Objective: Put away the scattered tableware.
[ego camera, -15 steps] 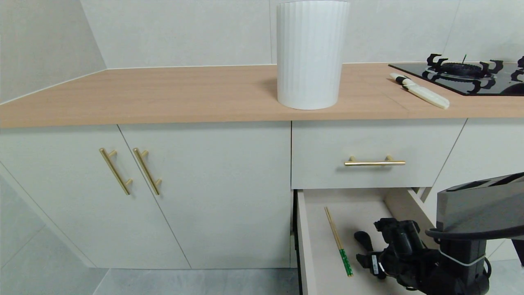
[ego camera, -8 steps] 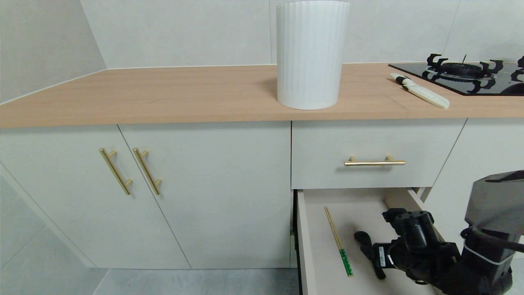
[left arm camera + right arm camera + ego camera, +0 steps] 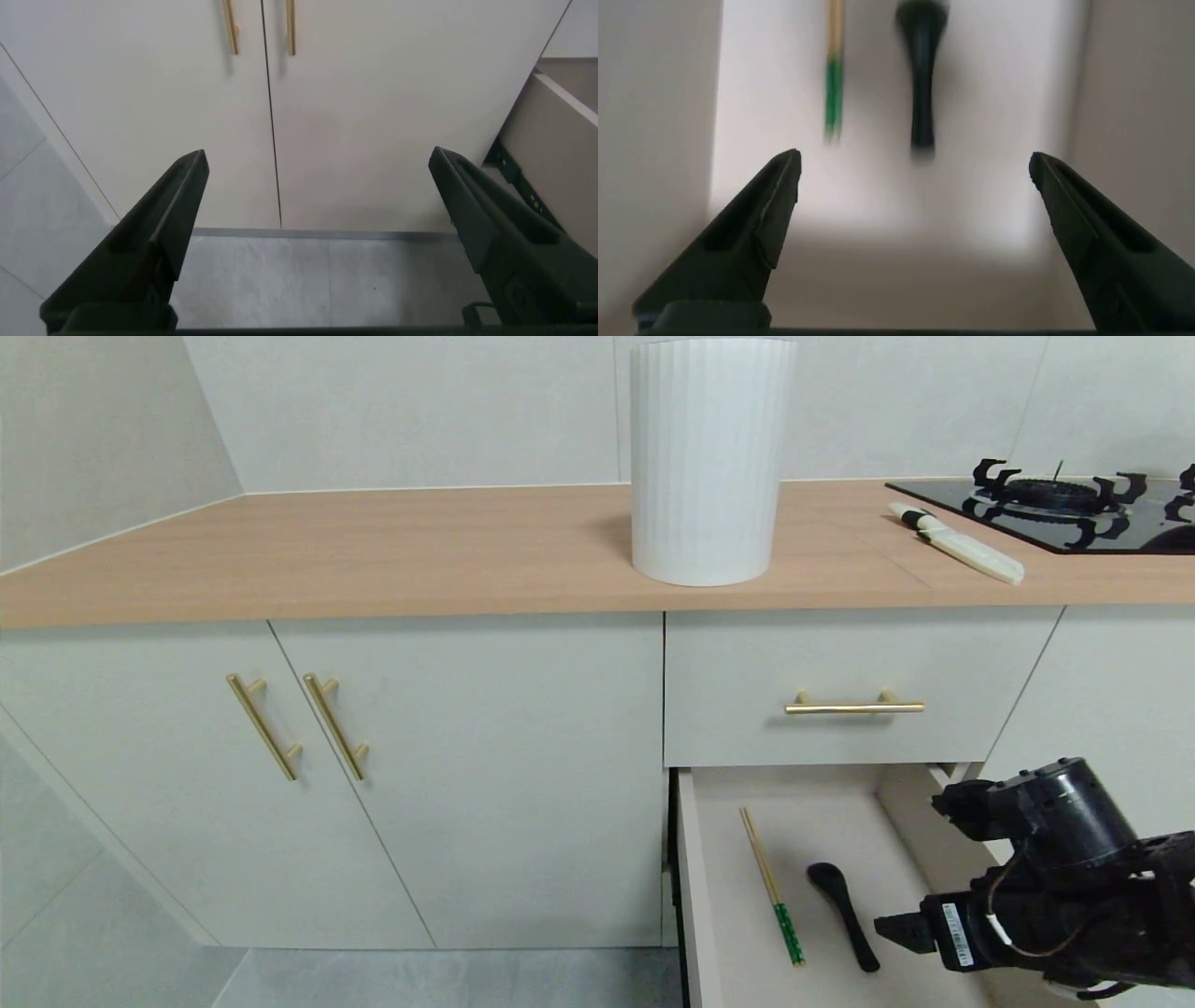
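Head view, lower drawer point(image 3: 695, 859), pulled open: chopsticks point(image 3: 771, 887) with green tips and black spoon point(image 3: 843, 913) lie side by side on its floor, not touching.

Right gripper point(image 3: 910, 252): jaws spread wide, nothing held. A second ago it sat low over the spoon. It has since drawn back toward the drawer's right side and lifted clear, and the spoon lies uncovered.

Left gripper point(image 3: 318, 243): jaws wide apart, empty, facing the cabinet doors point(image 3: 280, 112).

Countertop point(image 3: 373, 551): white knife point(image 3: 954, 543) near the stove point(image 3: 1055, 504), ribbed white container point(image 3: 707, 457) at centre, both unmoved.
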